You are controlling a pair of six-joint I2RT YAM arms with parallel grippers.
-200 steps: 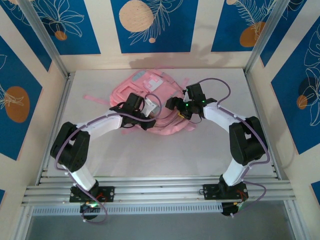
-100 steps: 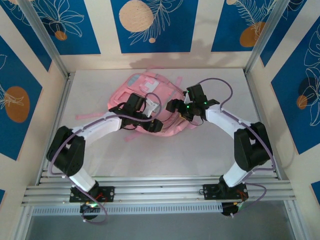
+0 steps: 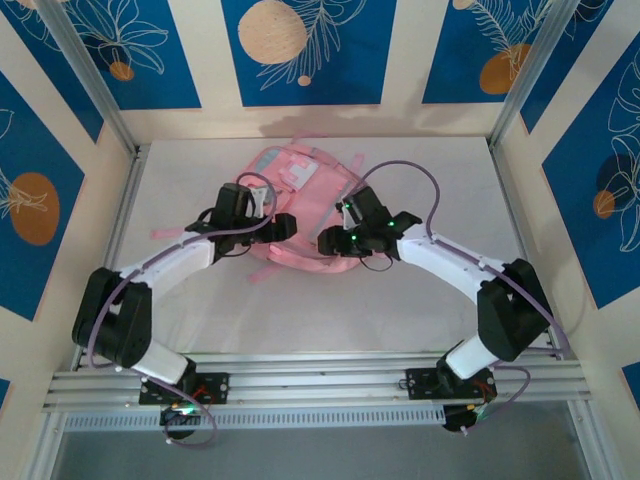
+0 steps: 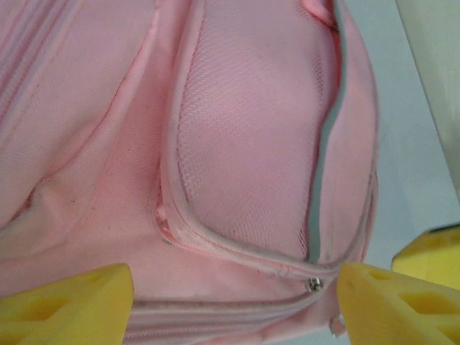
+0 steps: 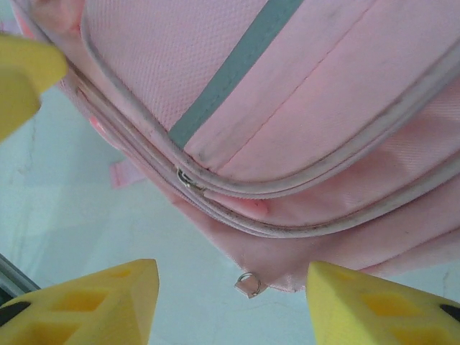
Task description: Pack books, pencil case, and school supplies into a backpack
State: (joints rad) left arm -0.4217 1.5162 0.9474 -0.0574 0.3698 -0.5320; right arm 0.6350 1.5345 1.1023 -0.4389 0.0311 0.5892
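Note:
The pink backpack [image 3: 300,185] lies flat on the white table, its pale patch toward the back. My left gripper [image 3: 278,228] hovers over its near-left edge, open, with its yellow fingertips [image 4: 72,302] on either side of a zipped mesh pocket [image 4: 244,144] and a small zipper pull [image 4: 313,284]. My right gripper [image 3: 332,241] is at the near-right edge, also open. Its fingertips [image 5: 381,305] flank a metal ring tab [image 5: 249,284] at the backpack's corner [image 5: 287,259] without touching it. The books, pencil case and school supplies are out of view.
Pink straps [image 3: 165,232] trail onto the table left of the backpack. An aluminium frame rail [image 3: 320,375] runs along the near edge and posts [image 3: 130,150] stand at the back corners. A yellow fingertip [image 5: 21,79] of the other gripper shows at the upper left of the right wrist view.
My left gripper has opened and swung left and back. The right gripper moved left toward the backpack's near edge and narrowed somewhat. The backpack lies about where it was.

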